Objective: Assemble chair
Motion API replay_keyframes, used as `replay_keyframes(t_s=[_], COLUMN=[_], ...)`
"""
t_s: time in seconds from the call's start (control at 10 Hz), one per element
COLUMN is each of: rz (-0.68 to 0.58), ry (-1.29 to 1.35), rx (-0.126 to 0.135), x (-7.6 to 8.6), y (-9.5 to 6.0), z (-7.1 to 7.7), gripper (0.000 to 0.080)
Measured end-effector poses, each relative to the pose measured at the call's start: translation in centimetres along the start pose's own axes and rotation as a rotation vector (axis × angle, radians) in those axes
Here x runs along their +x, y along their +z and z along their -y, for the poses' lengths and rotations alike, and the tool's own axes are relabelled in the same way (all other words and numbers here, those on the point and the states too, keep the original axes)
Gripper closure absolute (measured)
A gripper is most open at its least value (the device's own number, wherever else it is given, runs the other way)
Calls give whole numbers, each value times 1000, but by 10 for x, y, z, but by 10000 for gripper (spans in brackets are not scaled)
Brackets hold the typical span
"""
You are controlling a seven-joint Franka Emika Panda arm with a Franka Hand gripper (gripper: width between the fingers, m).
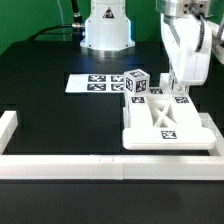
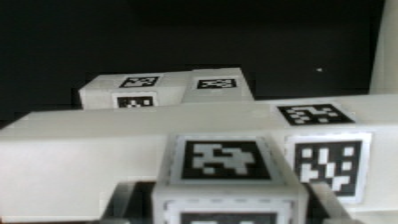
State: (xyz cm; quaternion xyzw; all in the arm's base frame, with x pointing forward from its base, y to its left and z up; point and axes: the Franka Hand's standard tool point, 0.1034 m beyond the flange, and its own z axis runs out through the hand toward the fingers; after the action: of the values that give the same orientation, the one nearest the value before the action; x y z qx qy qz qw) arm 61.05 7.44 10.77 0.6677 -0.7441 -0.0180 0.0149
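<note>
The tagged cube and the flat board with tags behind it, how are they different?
The tagged cube is a chunky block that stands up; the marker board is thin and lies flat. The cube shows one tag per face; the board carries several in two rows. The cube sits on the chair assembly; the board lies apart from it. Both are white with black-and-white square tags.

We can see only one of the gripper's (image 1: 181, 90) fingertips in the exterior view: it is in front of the block it holds, so the contact point is hidden. The arm (image 1: 185, 40) runs off the top edge. In the wrist view everything is soft and blurred; the tagged block (image 2: 222, 160) sits right against the lens and is cut by the lower edge, its tag pattern still readable. The fingers (image 2: 128, 203) show only as dim slivers at the block's sides.
</note>
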Motion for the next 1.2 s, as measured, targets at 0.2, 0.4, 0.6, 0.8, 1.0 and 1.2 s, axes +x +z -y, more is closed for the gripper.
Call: replay_keyframes(t_s=[0.2,0.4,0.6,0.8,1.0,1.2], rz=[2,2,1,1,0,-4], ry=[-7,-53,-157,-326,-484,-676], rx=[0,-7,-10,-10,-10,-9], x=[0,0,-1,-1,0,-2], y=[0,1,1,1,1,1], z=[0,-2,-2,-2,-2,-2], gripper=[528,213,169,150,150,150])
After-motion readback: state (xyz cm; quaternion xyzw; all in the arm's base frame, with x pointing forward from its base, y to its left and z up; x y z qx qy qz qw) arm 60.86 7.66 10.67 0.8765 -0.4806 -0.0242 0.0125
